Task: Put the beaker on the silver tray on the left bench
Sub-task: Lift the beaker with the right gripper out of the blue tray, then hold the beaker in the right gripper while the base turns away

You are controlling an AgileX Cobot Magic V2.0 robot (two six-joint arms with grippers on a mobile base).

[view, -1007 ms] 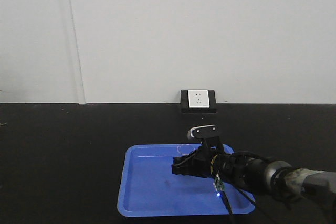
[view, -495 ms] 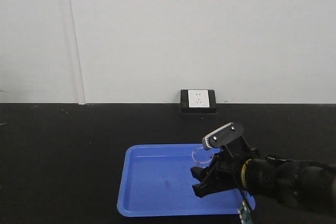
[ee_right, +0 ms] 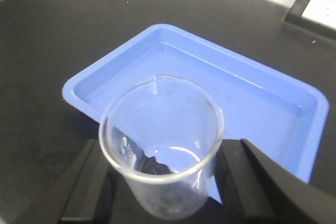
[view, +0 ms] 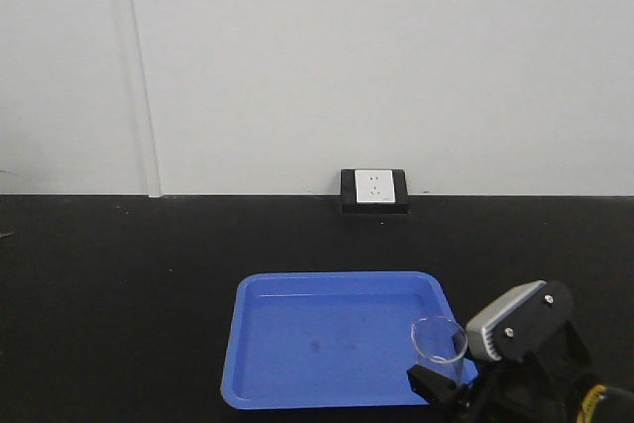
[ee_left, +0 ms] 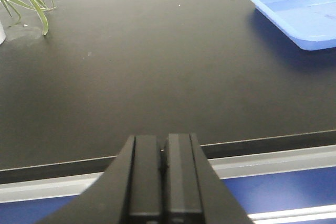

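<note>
Your right gripper (ee_right: 165, 187) clamps beaker (view: 439, 344): upright, mouth up, raised over near-right corner of blue tray (view: 317, 339). Left gripper (ee_left: 163, 166) closed, empty, well left. Silver tray not in view; expect rightward carry.

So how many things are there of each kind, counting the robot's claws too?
blue tray: 1
beaker: 1
wall socket: 1
plant: 1
Grippers: 2, the left gripper and the right gripper
Total: 6
</note>
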